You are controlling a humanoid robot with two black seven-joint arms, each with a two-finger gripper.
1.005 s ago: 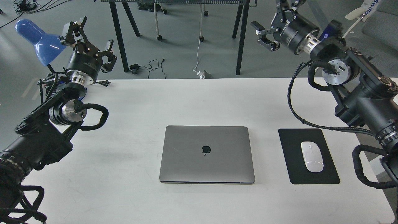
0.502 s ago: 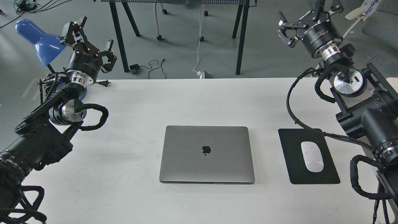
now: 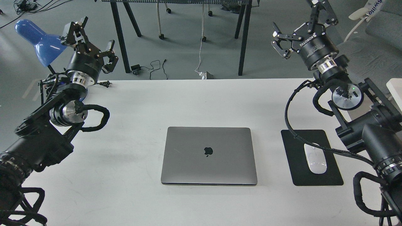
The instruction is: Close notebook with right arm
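Already the notebook [image 3: 209, 155] lies flat and shut in the middle of the white bench [image 3: 125, 194], its space-grey lid up with the dark apple logo [image 3: 208, 151] facing the camera; judged from how it lies, the closing looks done.

By its look it is a stiff, slim metal slab with a smooth and probably slippery lid. It is likely fairly heavy for its thickness, and the hinge and the screen inside are the delicate parts. A flat, gentle press on the lid near the front edge would suit it better than any pinch, and a hard fingertip could scratch the finish.

To its right, well apart, a black mouse pad [image 3: 295, 163] carries a white mouse [image 3: 315, 161], and the right arm's braided cable [image 3: 292, 131] crosses in front of the pad.

The right arm's end effector [image 3: 296, 26] hangs high over the far right corner of the bench, well clear of the notebook, with its fingers spread and nothing between them. White "ROBOTIQ" lettering reads on its black body. A scrap of blue writing at the top right corner is too cut off to read.

The left end effector [image 3: 89, 40] is raised near the blue lamp [image 3: 37, 40], likewise released and empty. Pale lettering on its body is too small to make out.
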